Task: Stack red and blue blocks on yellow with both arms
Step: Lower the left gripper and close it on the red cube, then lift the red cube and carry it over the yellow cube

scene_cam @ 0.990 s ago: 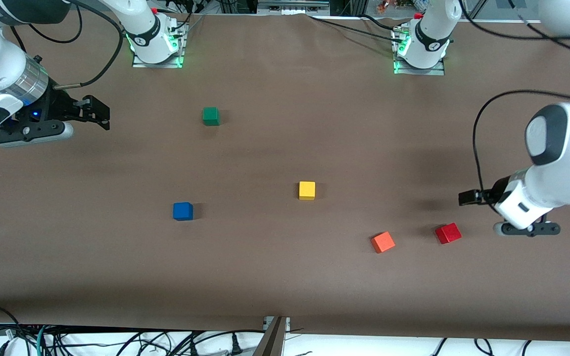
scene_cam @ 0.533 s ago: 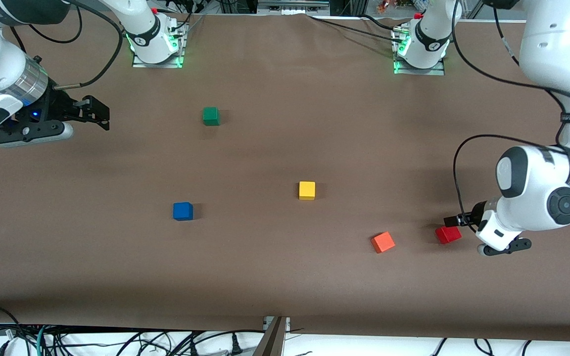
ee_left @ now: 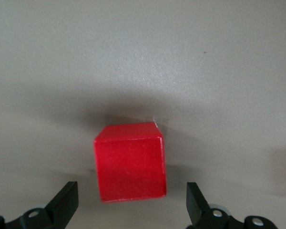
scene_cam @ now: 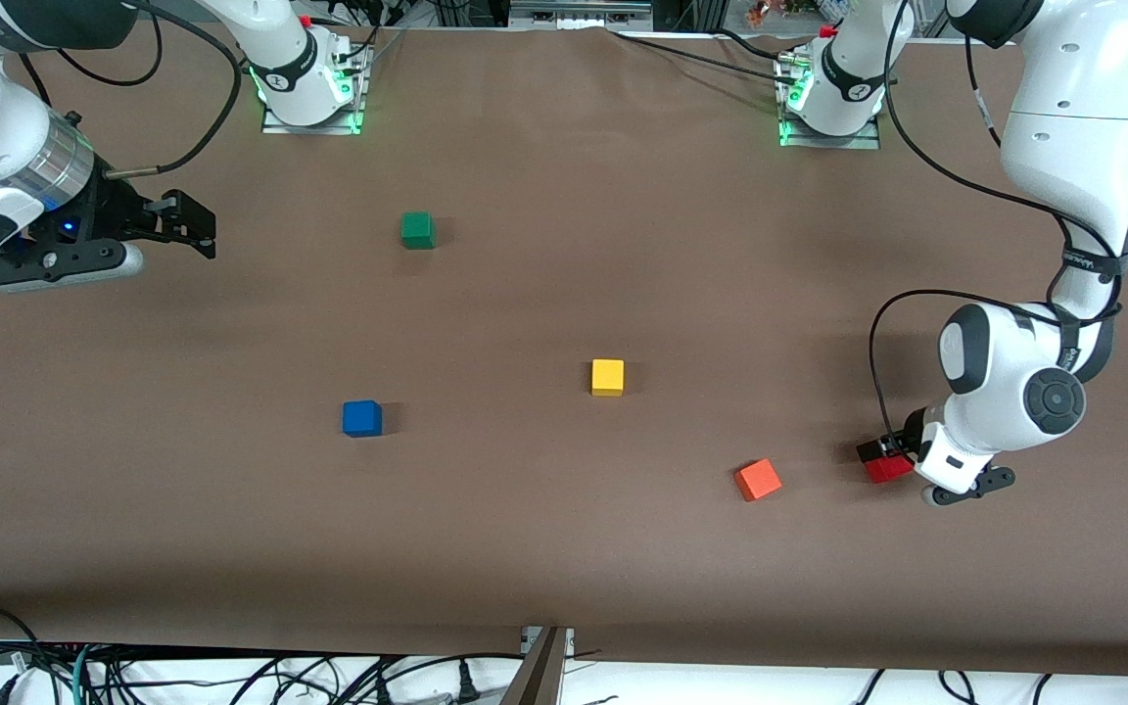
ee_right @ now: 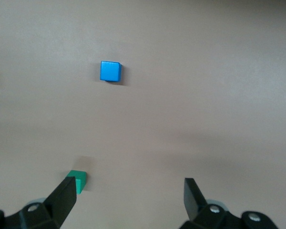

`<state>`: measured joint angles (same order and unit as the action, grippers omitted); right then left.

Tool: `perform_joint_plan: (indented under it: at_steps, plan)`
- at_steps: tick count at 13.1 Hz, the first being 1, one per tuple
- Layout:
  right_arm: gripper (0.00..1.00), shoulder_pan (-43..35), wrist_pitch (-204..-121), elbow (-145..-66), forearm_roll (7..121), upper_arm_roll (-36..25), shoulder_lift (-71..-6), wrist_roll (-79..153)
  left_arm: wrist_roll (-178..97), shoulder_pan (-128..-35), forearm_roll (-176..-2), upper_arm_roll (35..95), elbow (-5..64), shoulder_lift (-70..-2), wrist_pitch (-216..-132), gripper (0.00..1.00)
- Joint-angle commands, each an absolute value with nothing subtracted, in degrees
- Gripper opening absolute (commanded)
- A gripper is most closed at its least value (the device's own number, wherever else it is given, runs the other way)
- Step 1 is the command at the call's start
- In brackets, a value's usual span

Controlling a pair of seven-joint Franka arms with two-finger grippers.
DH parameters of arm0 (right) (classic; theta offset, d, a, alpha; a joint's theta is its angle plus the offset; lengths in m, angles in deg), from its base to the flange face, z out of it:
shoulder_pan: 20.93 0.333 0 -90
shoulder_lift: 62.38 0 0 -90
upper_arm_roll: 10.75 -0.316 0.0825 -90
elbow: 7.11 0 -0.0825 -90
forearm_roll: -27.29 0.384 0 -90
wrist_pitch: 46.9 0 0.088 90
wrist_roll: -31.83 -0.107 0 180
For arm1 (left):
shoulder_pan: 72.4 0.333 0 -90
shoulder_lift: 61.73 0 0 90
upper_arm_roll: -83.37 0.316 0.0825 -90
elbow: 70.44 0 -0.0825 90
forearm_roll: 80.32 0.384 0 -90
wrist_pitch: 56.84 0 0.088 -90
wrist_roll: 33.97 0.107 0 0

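The red block [scene_cam: 887,470] lies near the left arm's end of the table. My left gripper [scene_cam: 879,454] is open and low over it. In the left wrist view the red block [ee_left: 130,162] sits just ahead of the gap between the open fingers of the left gripper [ee_left: 132,202], untouched. The yellow block [scene_cam: 607,377] sits mid-table. The blue block [scene_cam: 361,418] lies toward the right arm's end. My right gripper [scene_cam: 194,223] waits open and empty above the table at the right arm's end. The right wrist view shows the blue block [ee_right: 110,71] and the right gripper [ee_right: 128,198].
An orange cube [scene_cam: 758,480] lies beside the red block, toward the yellow one. A green cube [scene_cam: 417,230] sits nearer the robot bases; it also shows by one right finger in the right wrist view [ee_right: 77,180]. Cables run along the table's front edge.
My left arm has swung in and lowered its gripper from beside the red block to over it. The right arm and all blocks have not moved.
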<state>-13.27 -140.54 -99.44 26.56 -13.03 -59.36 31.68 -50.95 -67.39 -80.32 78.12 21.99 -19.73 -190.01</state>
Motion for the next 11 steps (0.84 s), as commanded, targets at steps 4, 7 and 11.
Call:
perform_joint_plan:
  at_steps: [4, 7, 11]
  plan:
    - [1.0, -14.1, -140.4, -98.8, 26.7, -13.6, -59.3, 32.0, -52.0, -68.0, -80.4, 78.3, 23.2, -20.4, -193.0, 0.23]
    - [1.0, -14.2, -140.4, -98.8, 26.7, -13.6, -59.3, 32.0, -51.5, -68.0, -80.1, 77.9, 22.4, -20.9, -192.8, 0.0]
    - [1.0, -14.2, -140.4, -98.8, 26.8, -13.6, -59.3, 32.0, -52.1, -72.8, -80.2, 75.9, 20.9, -26.3, -187.4, 0.0]
